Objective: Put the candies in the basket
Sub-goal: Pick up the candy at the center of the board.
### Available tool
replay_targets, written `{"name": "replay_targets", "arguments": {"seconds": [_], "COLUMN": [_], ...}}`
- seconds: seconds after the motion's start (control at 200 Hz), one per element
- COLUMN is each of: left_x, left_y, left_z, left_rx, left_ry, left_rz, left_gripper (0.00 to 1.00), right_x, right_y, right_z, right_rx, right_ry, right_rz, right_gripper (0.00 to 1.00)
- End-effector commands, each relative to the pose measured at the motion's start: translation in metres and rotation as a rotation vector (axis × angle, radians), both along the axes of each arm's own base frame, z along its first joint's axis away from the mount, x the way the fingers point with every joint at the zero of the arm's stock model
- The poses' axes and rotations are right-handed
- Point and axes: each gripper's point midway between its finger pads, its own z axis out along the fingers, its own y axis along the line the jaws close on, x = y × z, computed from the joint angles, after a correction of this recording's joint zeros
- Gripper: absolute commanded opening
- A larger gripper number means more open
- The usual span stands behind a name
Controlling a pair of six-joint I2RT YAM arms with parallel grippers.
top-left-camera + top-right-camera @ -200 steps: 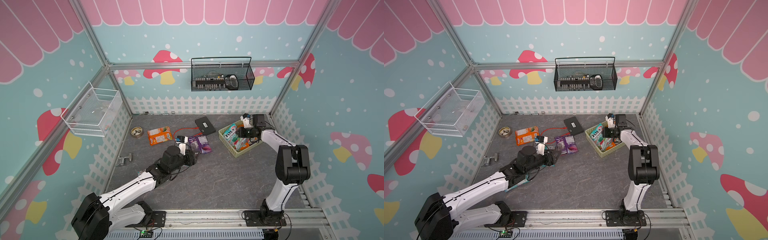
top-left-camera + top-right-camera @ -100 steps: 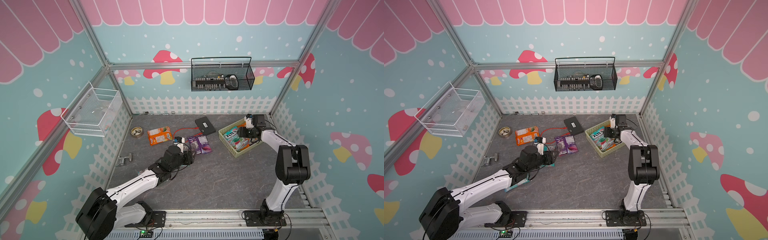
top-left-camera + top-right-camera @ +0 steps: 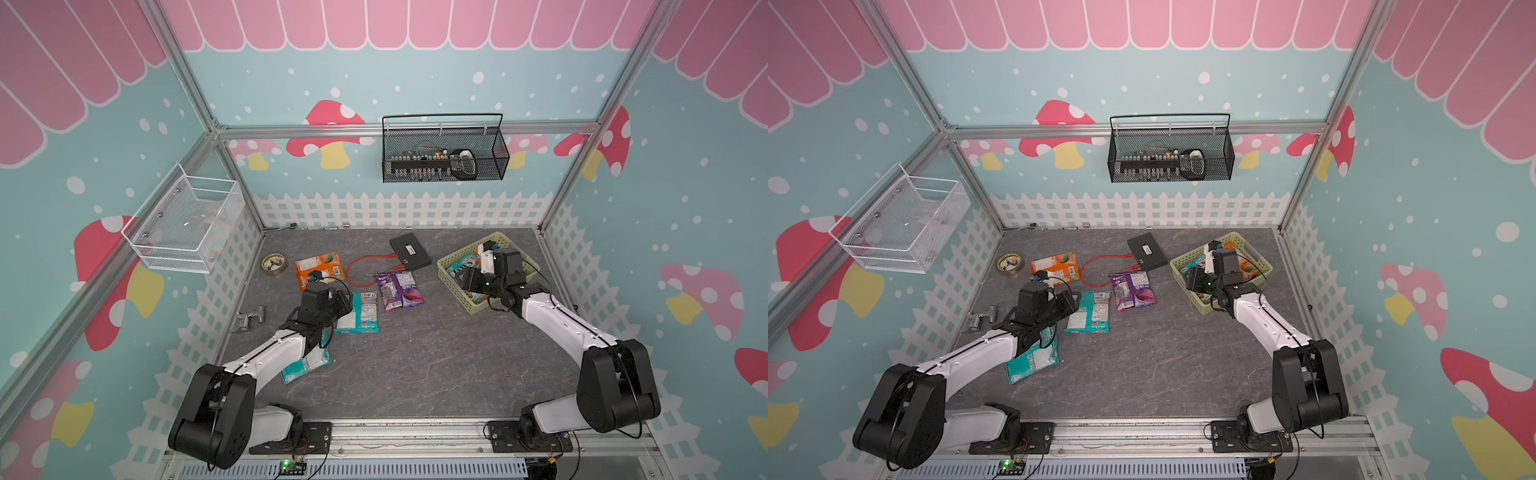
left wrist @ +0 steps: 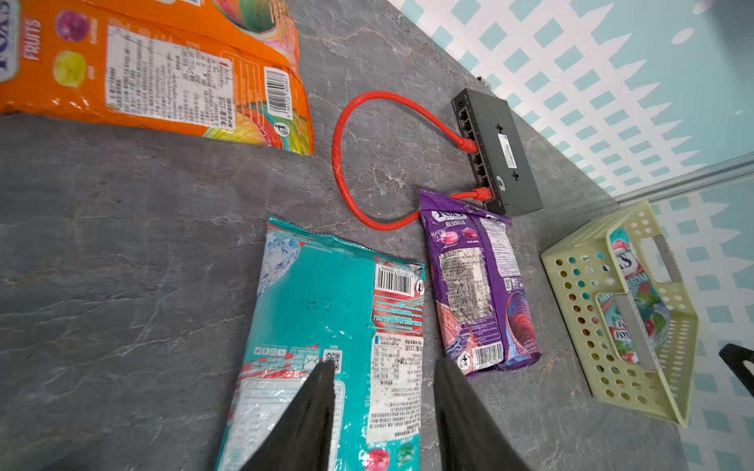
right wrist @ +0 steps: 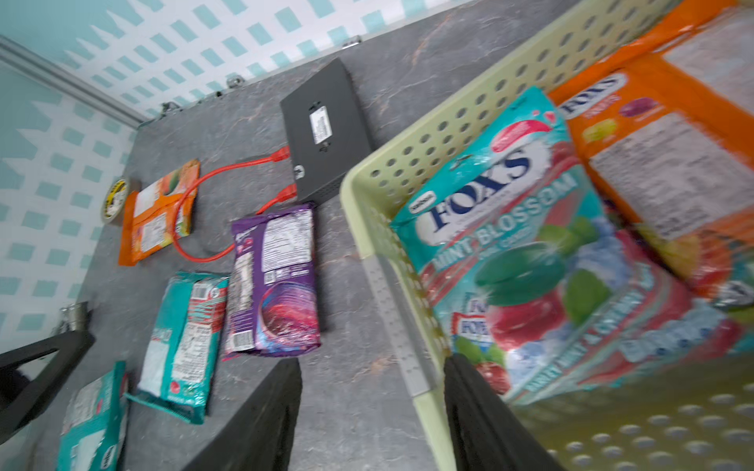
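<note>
Well, the left end effector (image 4: pixel 383 363) hovers, jaws apart, over the teal candy bag (image 4: pixel 322 301): seemingly light, soft, slippery; pinch its crimped end.

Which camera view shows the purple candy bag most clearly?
The left wrist view: there the purple candy bag appears large and sharp, with its label text and barcode visible. The right wrist view also shows the bag, but slightly blurred. In both top views it is small and its print cannot be read.
</note>
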Motion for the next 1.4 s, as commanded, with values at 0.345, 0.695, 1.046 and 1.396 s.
{"name": "replay_targets", "arguments": {"seconds": [0.345, 0.695, 1.046, 1.396], "left_x": [0.019, 0.037, 0.025, 0.013], "left_y": [-0.102, -0.125, -0.113, -0.116], "left_z": [-0.004, -0.055, -0.086, -0.089], "left_rx": [-0.208, -0.182, -0.129, -0.177], "left_ry": [-0.036, 0.088, 0.154, 0.180], "left_rz": [-0.326, -0.358, -0.328, -0.342], "left_gripper": [0.30, 0.18, 0.17, 0.17], "right_x": [0.015, 0.023, 0.018, 0.016], "right_y": [0.108, 0.129, 0.147, 0.140], "right_z": [-0.062, -0.128, -0.134, -0.096], "right_rx": [-0.169, -0.167, -0.077, -0.094], "right_ry": [0.051, 0.178, 0.183, 0.082], "right_rz": [0.124, 0.178, 0.242, 0.257], "right_gripper": [0.64, 0.68, 0.52, 0.00]}}
